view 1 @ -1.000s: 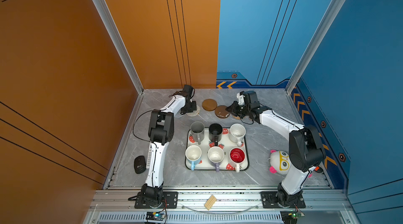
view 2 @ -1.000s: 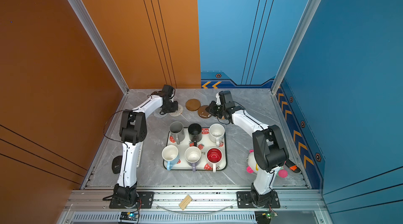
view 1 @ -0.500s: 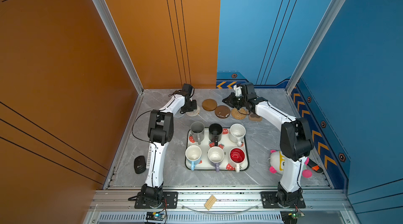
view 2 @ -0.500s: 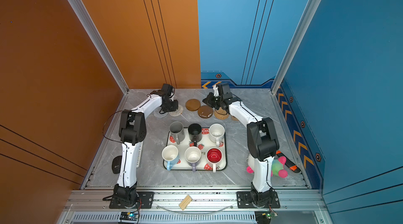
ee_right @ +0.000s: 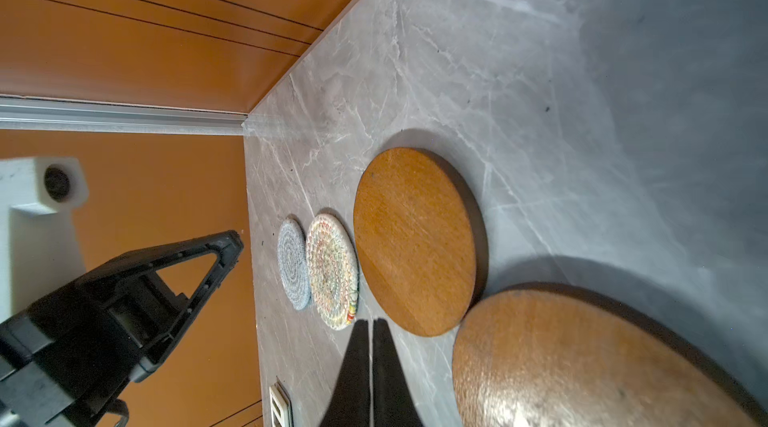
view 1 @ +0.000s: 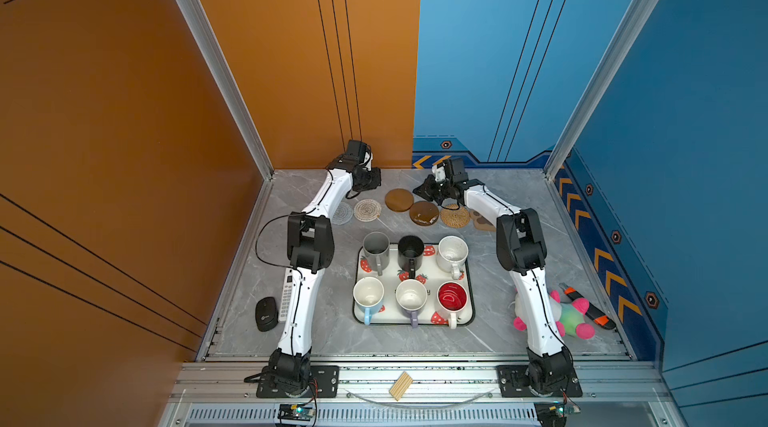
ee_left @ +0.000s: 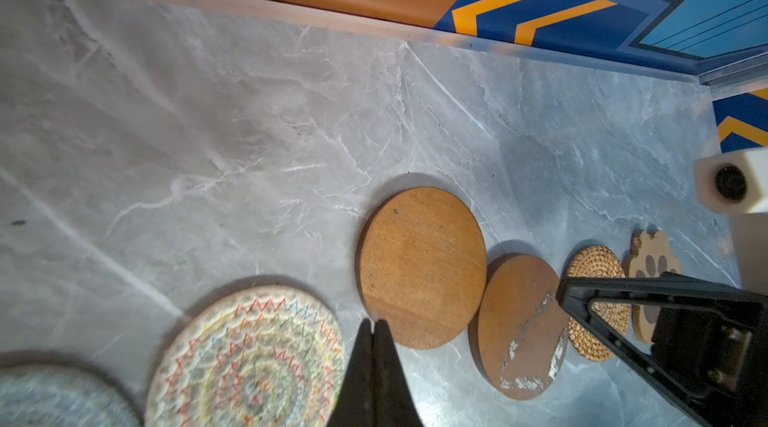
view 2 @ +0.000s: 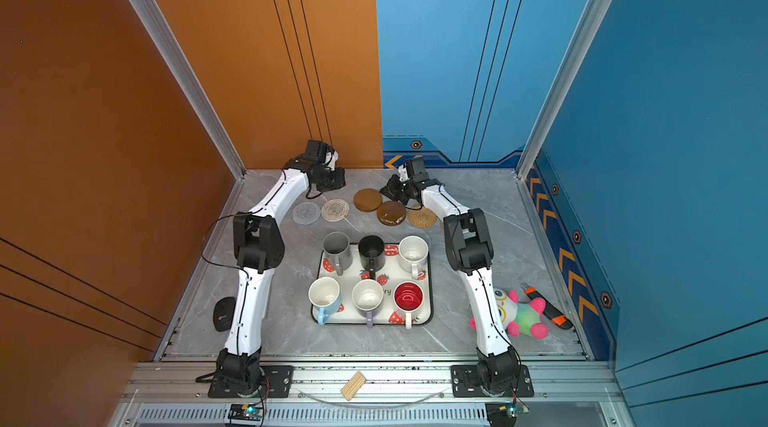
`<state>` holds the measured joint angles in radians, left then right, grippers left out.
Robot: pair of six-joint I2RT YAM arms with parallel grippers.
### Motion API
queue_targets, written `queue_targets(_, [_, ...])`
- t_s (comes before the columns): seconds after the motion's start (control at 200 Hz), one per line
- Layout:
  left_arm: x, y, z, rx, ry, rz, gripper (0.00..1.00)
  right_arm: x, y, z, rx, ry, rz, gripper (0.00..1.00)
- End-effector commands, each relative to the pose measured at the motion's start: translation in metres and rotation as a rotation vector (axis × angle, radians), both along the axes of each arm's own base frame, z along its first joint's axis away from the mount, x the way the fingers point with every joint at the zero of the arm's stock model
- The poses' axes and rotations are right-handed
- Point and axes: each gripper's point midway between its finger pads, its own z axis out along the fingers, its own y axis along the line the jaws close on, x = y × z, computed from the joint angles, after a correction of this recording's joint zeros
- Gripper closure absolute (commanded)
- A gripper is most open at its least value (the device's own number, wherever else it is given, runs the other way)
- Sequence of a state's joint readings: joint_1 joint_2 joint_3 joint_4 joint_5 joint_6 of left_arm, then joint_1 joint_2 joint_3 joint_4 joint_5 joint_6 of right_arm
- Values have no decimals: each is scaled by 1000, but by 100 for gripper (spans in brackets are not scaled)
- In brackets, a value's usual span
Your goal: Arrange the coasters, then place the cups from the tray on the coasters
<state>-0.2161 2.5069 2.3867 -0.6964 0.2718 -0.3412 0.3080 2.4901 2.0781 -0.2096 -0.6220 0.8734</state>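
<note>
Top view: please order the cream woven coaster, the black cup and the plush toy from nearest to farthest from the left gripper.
From the left gripper:
1. Cream woven coaster, right beside it at the back.
2. Black cup, farther forward, in the middle.
3. Plush toy, far off at the front right.

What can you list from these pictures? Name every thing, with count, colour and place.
Coasters: six; grey, cream, two brown discs, tan, brown paw; row along the table's far side.
Cups: six; grey, black, speckled, blue, lilac, red-inside; on the tray.
Tray: one; white, strawberries; table centre.
Mouse: one; black; near left.
Remote: one; white; beside left arm.
Plush toy: one; multicoloured; near right.
Tool: one; orange-black; beside toy.
Wooden piece: one; tan; front rail.
Left claw: black; shut, by the coasters.
Right claw: black; shut, by the coasters.
</note>
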Motion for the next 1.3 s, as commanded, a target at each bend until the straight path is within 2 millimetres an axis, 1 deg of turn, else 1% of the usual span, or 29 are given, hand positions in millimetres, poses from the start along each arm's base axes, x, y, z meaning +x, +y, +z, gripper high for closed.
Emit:
queue_targets(0.0, [5,-8,-19,-58,42,-10,100,11,-9,-4,27,35,-26,100])
queue_targets(0.095, [12,-11,-23,-89,42,-9,100,18,-14,-13,33,48,-40,100])
queue_targets(0.215, [18,-10,-31,-109,38,4,100,24,-18,-19,39,44,-35,100])
queue_targets(0.346, [20,-11,-42,-107,45,9,100,31,-24,-29,45,59,-56,100])
queue_targets(0.471, [23,-10,-50,-110,47,16,100,35,-24,-36,58,72,-63,100])
queue_targets(0.601, [26,-10,-57,-112,44,22,100,39,-19,-45,85,93,-61,100])
queue_targets(0.711, [31,-7,-63,-121,42,39,100,43,-17,-53,96,109,-68,100])
queue_targets(0.781, [36,-6,-64,-141,36,45,100,46,-17,-56,102,112,-75,100])
queue_targets(0.912, [41,-12,-66,-190,28,36,100,49,-18,-60,102,118,-91,100])
queue_targets(1.027, [43,-15,-68,-217,23,26,100,50,-20,-69,96,130,-105,100])
queue_targets(1.292, [37,-33,-75,-287,55,-7,100,50,-8,-77,111,141,-95,100])
